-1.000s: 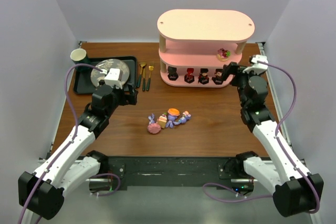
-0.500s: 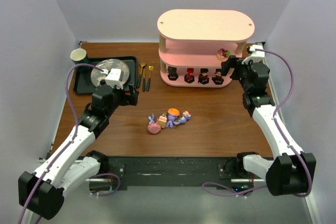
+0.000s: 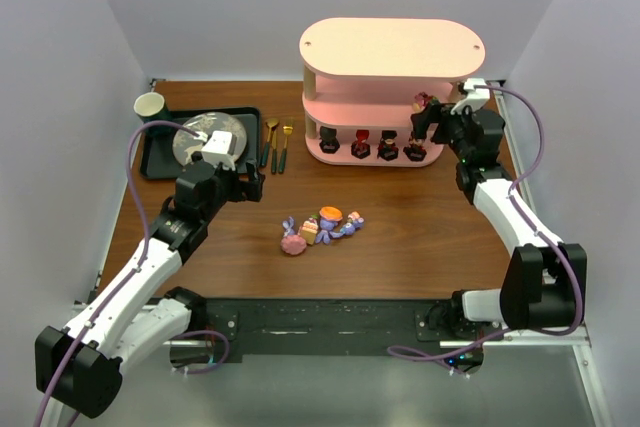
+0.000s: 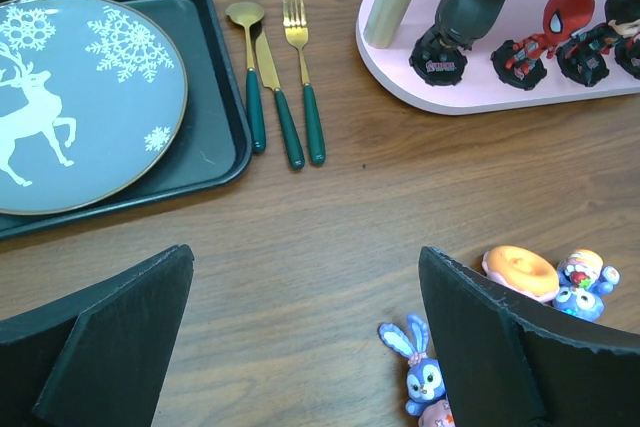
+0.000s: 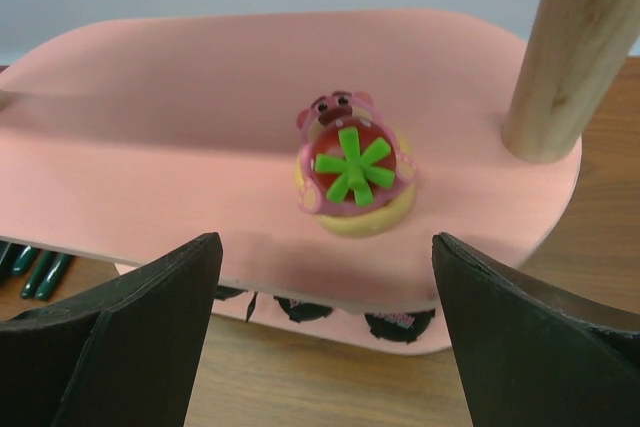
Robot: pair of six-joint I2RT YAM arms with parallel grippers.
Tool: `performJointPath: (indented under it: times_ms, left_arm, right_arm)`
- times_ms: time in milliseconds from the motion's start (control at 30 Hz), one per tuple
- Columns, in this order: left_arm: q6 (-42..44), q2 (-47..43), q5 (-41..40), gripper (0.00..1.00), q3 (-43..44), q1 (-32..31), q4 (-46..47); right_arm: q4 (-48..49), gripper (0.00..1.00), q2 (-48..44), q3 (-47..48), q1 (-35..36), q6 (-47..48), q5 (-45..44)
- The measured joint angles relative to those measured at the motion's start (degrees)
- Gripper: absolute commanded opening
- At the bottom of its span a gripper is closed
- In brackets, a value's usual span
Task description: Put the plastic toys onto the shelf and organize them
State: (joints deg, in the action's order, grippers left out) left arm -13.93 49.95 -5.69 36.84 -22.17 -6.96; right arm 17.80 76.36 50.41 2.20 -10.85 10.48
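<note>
The pink shelf (image 3: 392, 77) stands at the back right. Several dark figurines (image 3: 388, 147) line its bottom tier, also seen in the left wrist view (image 4: 460, 22). A pink-and-red toy (image 5: 352, 167) with a green star sits on the middle tier (image 5: 150, 147), near the right end (image 3: 427, 103). My right gripper (image 5: 325, 277) is open just in front of that toy, holding nothing (image 3: 425, 119). A cluster of toys (image 3: 320, 227) lies mid-table, among them a blue bunny (image 4: 422, 377) and an orange doughnut piece (image 4: 520, 269). My left gripper (image 4: 305, 287) hovers open left of the cluster (image 3: 250, 182).
A black tray (image 3: 160, 162) at the back left carries a reindeer plate (image 3: 208, 137). A green cup (image 3: 150, 105) stands behind it. Gold cutlery with green handles (image 4: 275, 77) lies between tray and shelf. A wooden post (image 5: 575, 47) rises at the shelf's right end.
My right arm has swung back and down toward the shelf's right end, to the middle tier. The left arm and the toys have not moved.
</note>
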Motion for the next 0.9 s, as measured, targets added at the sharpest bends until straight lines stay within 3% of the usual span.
performJointPath:
  times_ms: [900]
  left_arm:
    - [0.02,0.28,0.57,1.00,0.00,0.00,0.00]
  right_arm:
    - [1.84,0.86,0.96,2.14,-0.02,3.37,9.11]
